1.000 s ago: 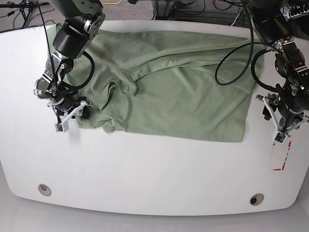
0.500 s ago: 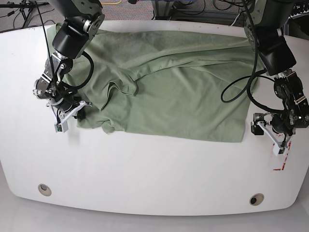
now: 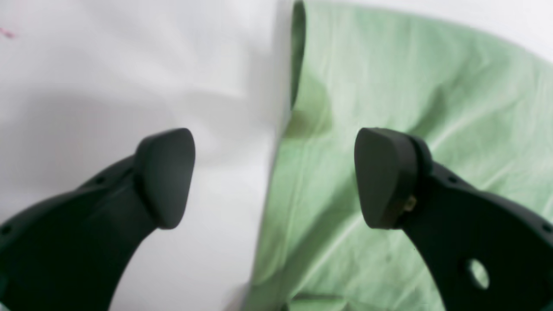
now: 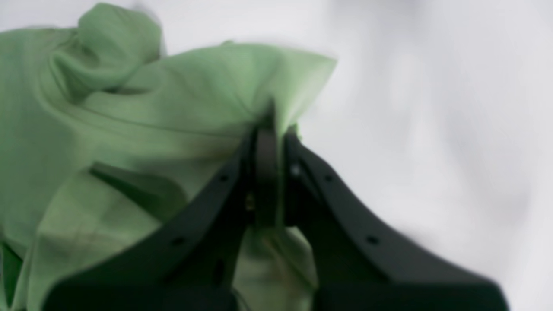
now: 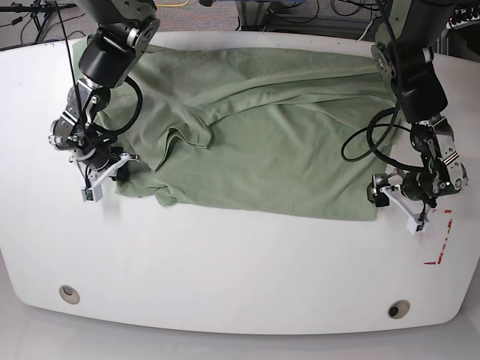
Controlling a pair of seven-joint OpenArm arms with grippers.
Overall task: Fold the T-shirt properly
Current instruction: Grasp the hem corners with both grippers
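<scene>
Lying rumpled on the table (image 5: 225,270), the T-shirt (image 5: 262,135): right claw (image 4: 270,129) clamps its edge; left claw (image 3: 274,177) gapes wide, empty.

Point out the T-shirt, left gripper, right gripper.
T-shirt (image 5: 277,142): base view, middle of the spread green fabric.
left gripper (image 3: 274,179): left wrist view, midway between the open fingertips, over the shirt's edge.
right gripper (image 4: 270,142): right wrist view, closed fingertips pinching a shirt corner.
</scene>
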